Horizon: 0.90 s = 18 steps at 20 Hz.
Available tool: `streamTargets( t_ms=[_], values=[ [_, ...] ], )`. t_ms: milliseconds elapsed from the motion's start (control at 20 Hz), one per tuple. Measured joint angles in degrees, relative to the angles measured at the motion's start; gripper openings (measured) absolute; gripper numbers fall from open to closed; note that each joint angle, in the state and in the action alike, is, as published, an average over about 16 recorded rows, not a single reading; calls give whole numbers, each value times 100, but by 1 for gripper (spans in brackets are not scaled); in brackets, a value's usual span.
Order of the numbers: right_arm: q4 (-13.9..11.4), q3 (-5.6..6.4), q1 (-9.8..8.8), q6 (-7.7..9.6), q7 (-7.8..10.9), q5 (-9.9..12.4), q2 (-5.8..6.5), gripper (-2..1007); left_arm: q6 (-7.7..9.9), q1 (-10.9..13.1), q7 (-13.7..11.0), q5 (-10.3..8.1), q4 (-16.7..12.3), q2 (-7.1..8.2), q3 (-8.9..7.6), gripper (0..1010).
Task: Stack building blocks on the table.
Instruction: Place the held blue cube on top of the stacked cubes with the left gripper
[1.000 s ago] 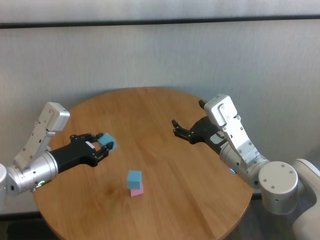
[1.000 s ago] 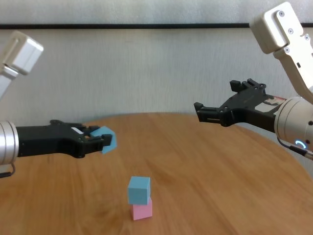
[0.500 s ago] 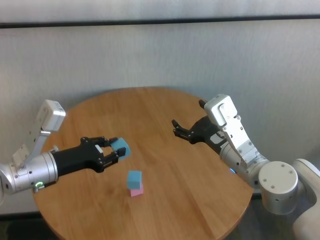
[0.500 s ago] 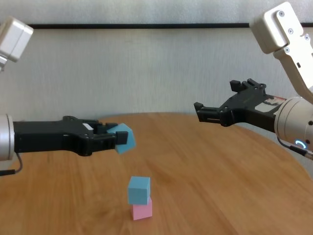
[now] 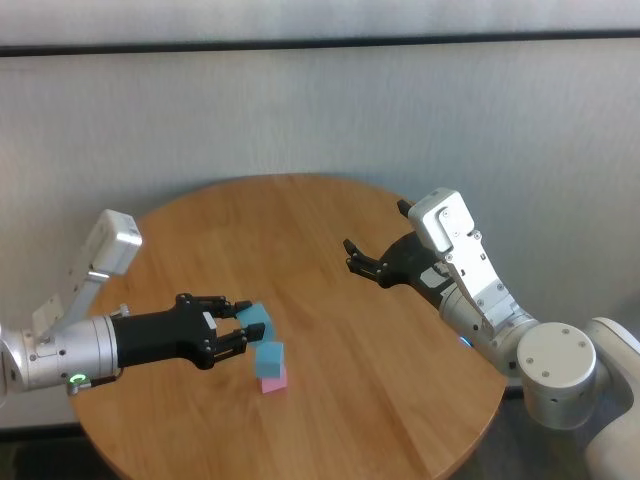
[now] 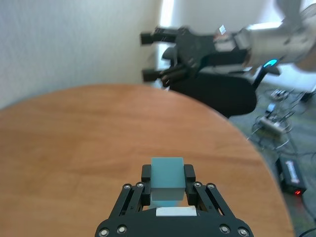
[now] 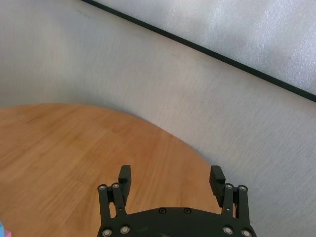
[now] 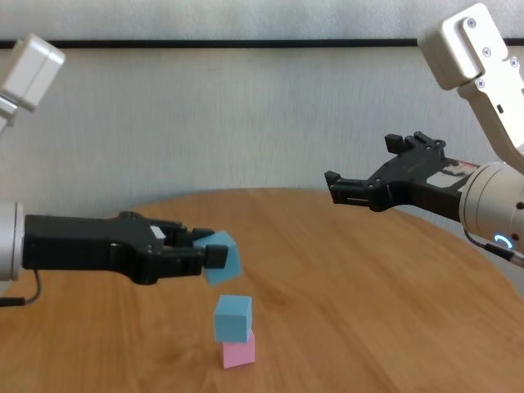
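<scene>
**Left gripper carries a blue cube just above the two-block stack**

We see the left gripper [image 8: 214,256] clamped on a light blue cube [image 8: 223,257], one black finger on each side of it. In the chest view this held cube is tilted and hangs in the air, just above and slightly to the left of the stack, not touching it. In the left wrist view the same cube [image 6: 167,178] sits between the two fingertips [image 6: 146,174], with the table surface under it.

The stack stands on the round wooden table [image 5: 330,230], in its near part. It has a pink cube [image 8: 238,354] at the bottom and a second light blue cube [image 8: 233,318] resting on top of it. In the head view the held cube [image 5: 256,321] is just beside the upper cube of the stack [image 5: 268,358].

The right gripper [image 8: 370,176] is well apart, raised over the right side of the table. Its fingers stand wide apart and hold nothing; the right wrist view shows only bare wood between them.
</scene>
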Motion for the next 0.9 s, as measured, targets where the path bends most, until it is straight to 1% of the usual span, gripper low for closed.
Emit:
streamTargets(
  t_ms=[200, 500, 900],
  values=[
    [0, 0, 0, 0, 0, 0, 0, 1001, 36, -88, -61, 45, 48, 37, 146, 397],
    [0, 0, 0, 0, 0, 0, 0, 1001, 46, -227, -87, 112, 144, 38, 334, 396],
    [0, 0, 0, 0, 0, 0, 0, 1001, 17, -358, -156, 86, 257, 15, 528, 396]
  ],
)
